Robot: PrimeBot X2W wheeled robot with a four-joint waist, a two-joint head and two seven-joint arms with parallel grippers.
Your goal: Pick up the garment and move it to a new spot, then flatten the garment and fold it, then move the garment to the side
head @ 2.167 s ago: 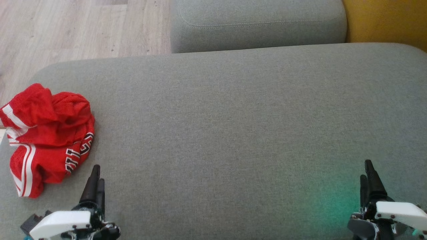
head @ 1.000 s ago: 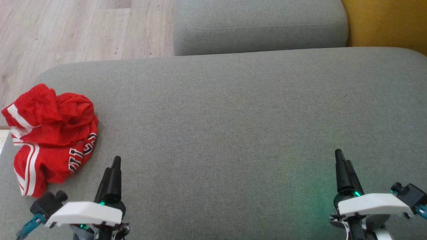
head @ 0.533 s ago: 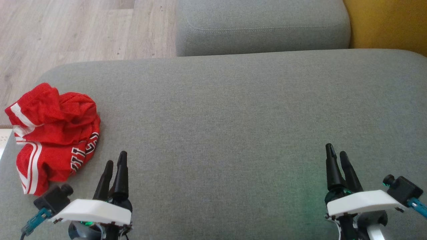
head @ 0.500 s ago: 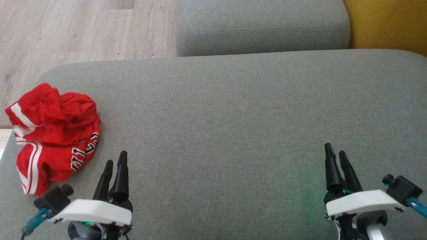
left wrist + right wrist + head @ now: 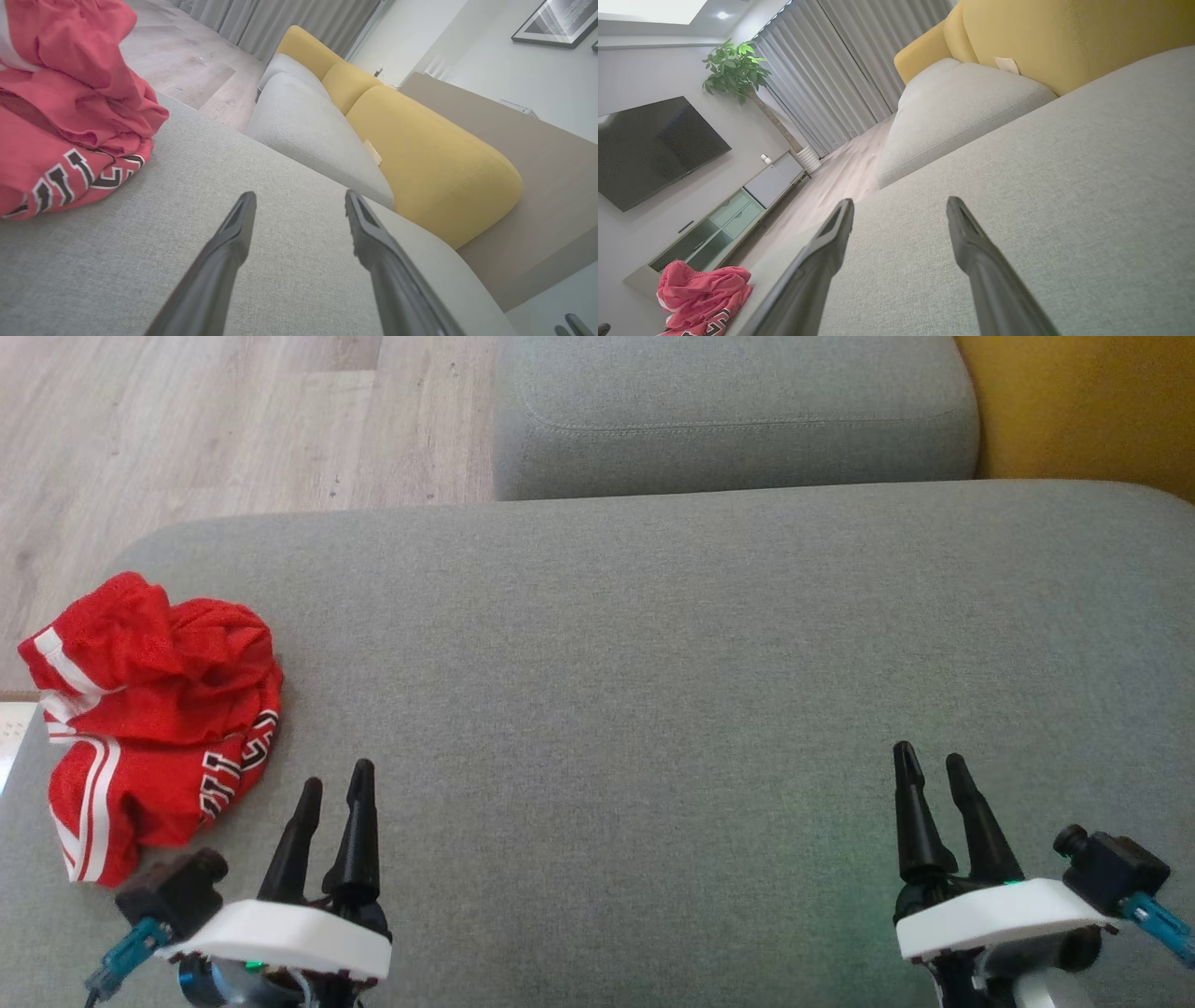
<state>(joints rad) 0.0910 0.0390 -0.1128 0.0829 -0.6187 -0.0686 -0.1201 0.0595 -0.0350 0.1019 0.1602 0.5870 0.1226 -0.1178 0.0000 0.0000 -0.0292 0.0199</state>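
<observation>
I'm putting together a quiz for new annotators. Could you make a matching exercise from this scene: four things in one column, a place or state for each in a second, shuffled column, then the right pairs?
Column one
1. garment
2. left end effector
3. right end effector
4. yellow cushion

Column two
A. top right corner of the head view
B. open, over the grey seat, far from the garment
C. crumpled at the grey seat's left end
D. open, close beside the garment, not touching it

Pairs: 1-C, 2-D, 3-B, 4-A
</observation>
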